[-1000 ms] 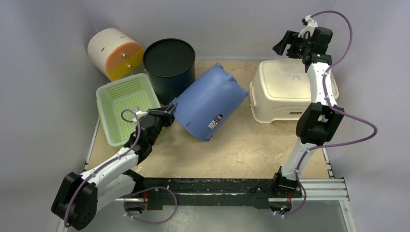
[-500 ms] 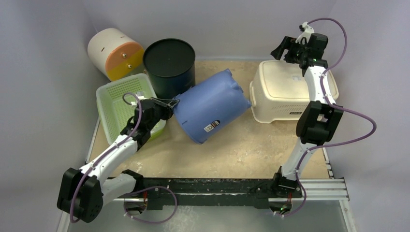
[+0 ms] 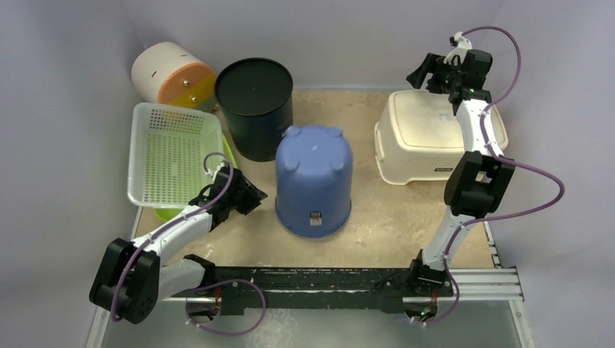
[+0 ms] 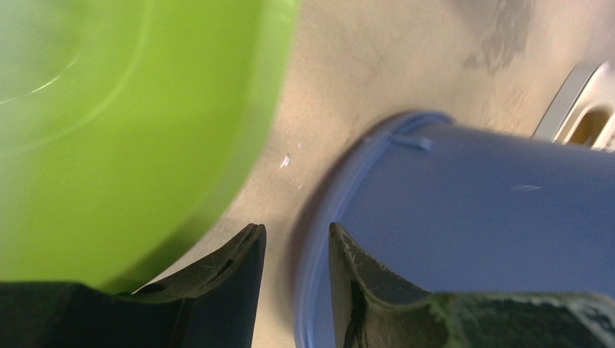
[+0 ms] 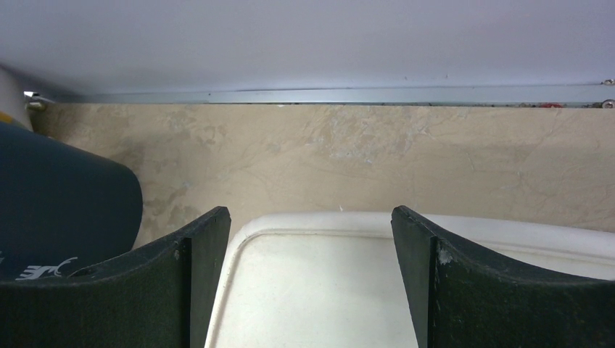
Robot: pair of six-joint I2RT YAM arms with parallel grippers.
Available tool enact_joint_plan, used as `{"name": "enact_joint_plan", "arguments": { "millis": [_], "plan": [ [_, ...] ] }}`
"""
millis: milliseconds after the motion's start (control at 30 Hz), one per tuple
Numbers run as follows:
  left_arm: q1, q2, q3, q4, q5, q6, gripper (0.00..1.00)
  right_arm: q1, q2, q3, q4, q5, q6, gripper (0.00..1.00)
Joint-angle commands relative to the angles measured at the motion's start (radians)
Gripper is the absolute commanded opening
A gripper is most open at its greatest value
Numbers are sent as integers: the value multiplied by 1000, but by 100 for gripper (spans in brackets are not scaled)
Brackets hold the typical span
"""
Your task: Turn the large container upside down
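The large blue plastic container (image 3: 313, 181) stands mouth-down mid-counter (image 3: 377, 217), long axis vertical, feet up. The left arm (image 3: 190, 216) stretches low beside its rim, jaws slightly parted, empty. The right arm (image 3: 475, 130) is raised, jaws spread wide.

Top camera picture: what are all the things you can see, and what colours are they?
blue container: one, blue, table middle, upside down.
black bucket: one, black, behind the blue container.
drum: one, white with orange end, far-left corner.
mesh basket: one, whitish-green, left side.
green piece: one, bright green, under the basket's near edge.
cream tub: one, cream, right side.
table: one, tan.
left arm: one, white and black, jaws slightly apart beside blue container.
right arm: one, white and black, jaws open above cream tub.
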Motion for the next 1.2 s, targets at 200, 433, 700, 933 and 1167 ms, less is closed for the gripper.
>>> {"name": "enact_joint_plan", "arguments": {
  "millis": [200, 433, 700, 933, 1167],
  "plan": [
    [17, 83, 13, -346, -39, 156, 40, 0, -41, -7, 45, -25, 10, 84],
    [16, 55, 237, -491, 7, 336, 45, 21, -61, -45, 49, -20, 8, 84],
    [15, 40, 450, -680, 45, 461, 42, 66, -53, -27, 33, -15, 10, 84],
    [13, 23, 502, -713, 107, 446, 41, 178, -119, -111, 1, 1, -12, 85],
    [7, -65, 498, -914, 155, 479, 27, 275, -182, -210, -5, -9, -2, 85]
  ]
}}
